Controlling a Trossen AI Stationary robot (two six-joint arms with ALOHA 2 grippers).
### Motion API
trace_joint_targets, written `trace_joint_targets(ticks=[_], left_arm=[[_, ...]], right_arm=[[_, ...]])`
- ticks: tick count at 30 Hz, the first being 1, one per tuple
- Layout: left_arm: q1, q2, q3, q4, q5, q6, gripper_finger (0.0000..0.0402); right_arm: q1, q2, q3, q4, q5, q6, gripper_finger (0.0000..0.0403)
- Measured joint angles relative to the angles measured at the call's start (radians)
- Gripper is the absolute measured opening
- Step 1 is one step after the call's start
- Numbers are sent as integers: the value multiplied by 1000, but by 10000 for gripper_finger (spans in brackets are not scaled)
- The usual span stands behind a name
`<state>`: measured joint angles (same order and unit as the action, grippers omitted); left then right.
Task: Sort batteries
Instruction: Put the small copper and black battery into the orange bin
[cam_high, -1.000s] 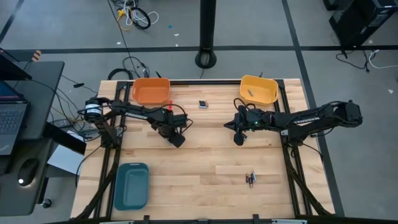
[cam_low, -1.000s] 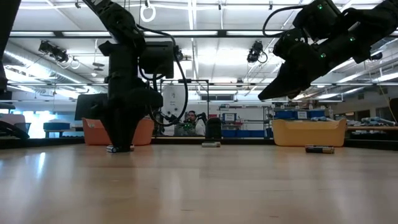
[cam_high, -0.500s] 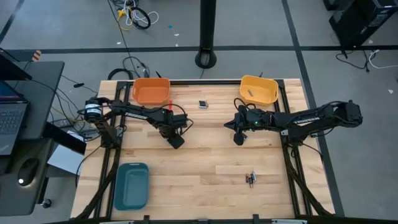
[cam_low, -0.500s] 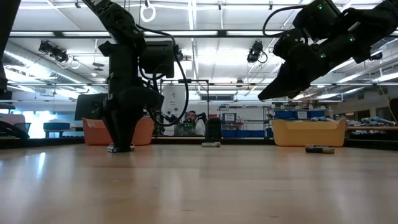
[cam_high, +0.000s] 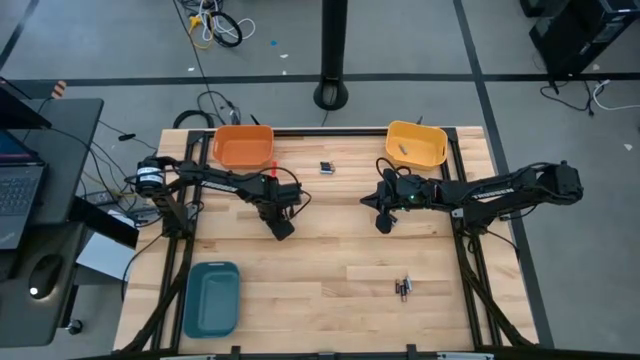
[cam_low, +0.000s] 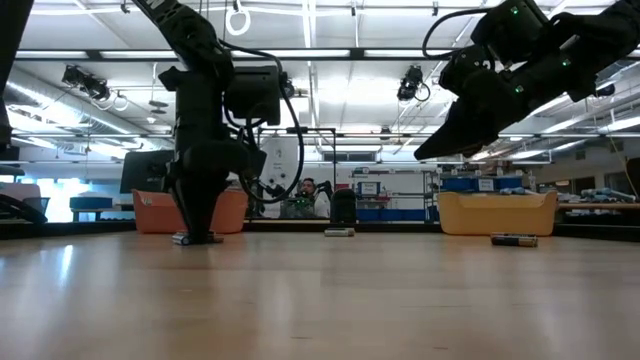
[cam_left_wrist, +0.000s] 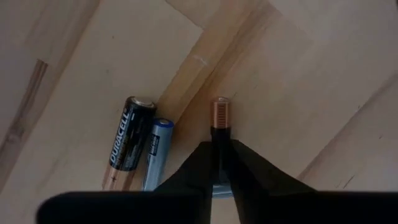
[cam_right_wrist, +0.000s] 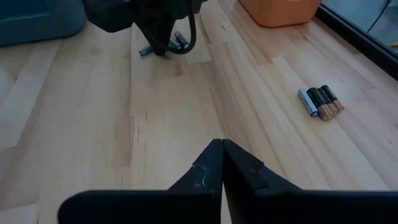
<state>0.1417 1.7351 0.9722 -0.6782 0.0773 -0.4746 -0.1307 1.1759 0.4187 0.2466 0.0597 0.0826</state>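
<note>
yellow bin (cam_high: 416, 145): one battery (cam_high: 404, 149) inside | left pincer (cam_left_wrist: 219, 144) clamps copper-top battery (cam_left_wrist: 219, 113) | right pincer (cam_right_wrist: 222, 163) closed, holding nothing

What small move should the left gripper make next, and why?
Probably lift straight up. The left gripper is down at the table with its fingers closed on a thin copper-tipped battery, and two more batteries lie close beside it, so a sideways pull might knock them.

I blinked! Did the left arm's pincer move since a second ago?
Yes, slightly: the left pincer turned in place, and its fingers closed on a battery.
</note>
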Motion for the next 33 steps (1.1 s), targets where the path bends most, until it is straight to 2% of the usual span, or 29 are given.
trace_joint_targets(ticks=[3, 10, 17, 21, 25, 33], left_arm=[[0, -3, 0, 9, 4, 5, 28], [-4, 2, 38, -10, -28, 59, 30], [-5, 1, 156, -32, -65, 106, 27], [3, 0, 253, -167, -149, 154, 27], [52, -14, 323, -279, -241, 181, 27], [241, -115, 337, -338, -275, 228, 26]], right_arm=[[0, 0, 0, 0, 0, 0, 15], [0, 0, 0, 0, 0, 0, 21], [0, 0, 0, 49, 0, -33, 15], [0, 0, 0, 52, 0, -34, 21], [0, 0, 1, 49, 0, -34, 19], [0, 0, 0, 44, 0, -34, 19]])
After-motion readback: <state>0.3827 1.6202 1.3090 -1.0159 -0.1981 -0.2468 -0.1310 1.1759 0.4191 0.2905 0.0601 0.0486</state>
